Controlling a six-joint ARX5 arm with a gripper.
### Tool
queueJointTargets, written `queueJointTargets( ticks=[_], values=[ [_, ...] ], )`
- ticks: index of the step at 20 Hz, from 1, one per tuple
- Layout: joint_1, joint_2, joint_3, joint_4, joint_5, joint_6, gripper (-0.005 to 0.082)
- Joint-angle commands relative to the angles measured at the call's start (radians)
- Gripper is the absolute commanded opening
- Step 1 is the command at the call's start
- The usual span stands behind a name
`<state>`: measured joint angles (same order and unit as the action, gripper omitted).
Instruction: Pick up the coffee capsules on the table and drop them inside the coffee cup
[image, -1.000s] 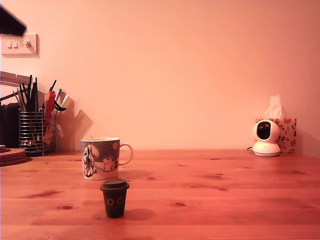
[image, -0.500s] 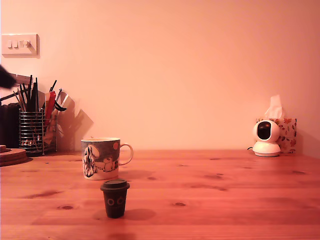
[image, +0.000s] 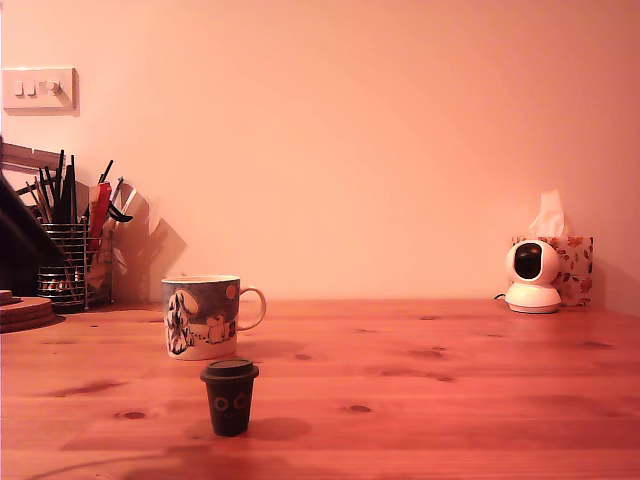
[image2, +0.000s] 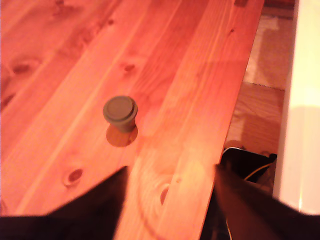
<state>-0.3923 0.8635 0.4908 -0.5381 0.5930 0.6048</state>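
A dark brown-black coffee capsule (image: 229, 397) with two round marks stands rim-up near the table's front edge. The same capsule (image2: 120, 112) shows from above in the wrist view. Just behind it in the exterior view stands the coffee cup (image: 204, 317), a grey-blue mug with white cartoon figures, its handle toward the exterior view's right. My gripper (image2: 170, 200) is open, its two dark fingers (image2: 100, 202) spread wide, with nothing between them; it hovers above the table, short of the capsule. A dark piece of the arm (image: 18, 232) shows at the exterior view's left edge. The dark blue capsule is out of view.
A wire-mesh utensil holder (image: 64, 262) and a round wooden board (image: 22, 311) sit at the back left of the exterior view. A white camera (image: 531, 276) and tissue box (image: 572, 262) stand at the back right. The wrist view shows the table edge (image2: 235, 115) and floor (image2: 260, 100) beyond.
The dark arm shape at the exterior view's left edge has come down from the top corner to beside the utensil holder. The mug and capsule have not moved.
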Motion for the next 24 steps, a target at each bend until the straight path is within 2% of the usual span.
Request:
queueJointTargets(
  ticks=[1,4,6,9,16,19,23,24],
  values=[
    [0.0,0.015,-0.027,0.01,0.005,-0.024,0.0623],
    [0.0,0.027,-0.027,0.011,0.0,-0.043,0.0623],
    [0.0,0.026,-0.027,0.019,-0.001,-0.089,0.0623],
    [0.0,0.025,-0.027,0.036,-0.008,-0.109,0.0623],
    [0.0,0.026,-0.028,0.052,-0.033,-0.109,0.0623],
    [0.0,0.026,-0.074,0.164,-0.032,-0.161,0.0623],
    [-0.001,0.026,-0.124,0.303,-0.034,-0.167,0.0623],
    [0.0,0.027,-0.137,0.349,-0.034,-0.193,0.0623]
  ],
)
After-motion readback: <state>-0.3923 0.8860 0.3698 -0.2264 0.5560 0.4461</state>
